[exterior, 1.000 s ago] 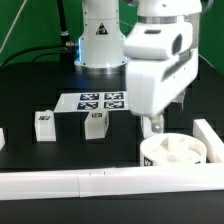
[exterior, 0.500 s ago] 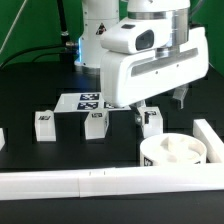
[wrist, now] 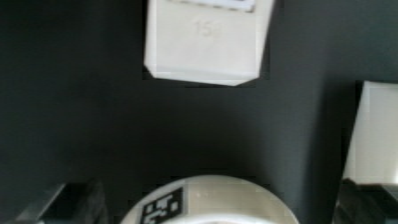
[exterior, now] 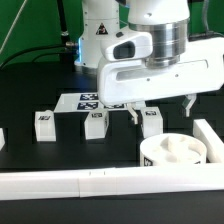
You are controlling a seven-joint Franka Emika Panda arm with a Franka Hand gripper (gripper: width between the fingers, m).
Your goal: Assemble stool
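Along the bottom edge of the exterior view lay the long white rail (exterior: 70,183), with a second rail (exterior: 211,136) standing at the right edge. Between them sat the stool's round seat (exterior: 172,152) in the lower right, recesses up. Three legs (exterior: 96,124) stood in a row across the middle of the frame. The rightmost leg (exterior: 152,123) was near the seat's far rim, and the marker board (exterior: 98,100) lay behind the row. My gripper (exterior: 161,109) hung over that rightmost leg with its jaws spread wide and nothing between them. The seat was the bulkiest hazard, I judged. The wrist view showed the seat's tagged edge (wrist: 201,201) close under me and the leg (wrist: 208,40) farther off. A straight descent could therefore set a finger on the rim and shove the disc against a rail. The rail at the right could catch my outer finger in the same way. The leg was the smallest risk: a finger landing on its top rather than beside it could tip it or skate it across the black table (exterior: 30,90).
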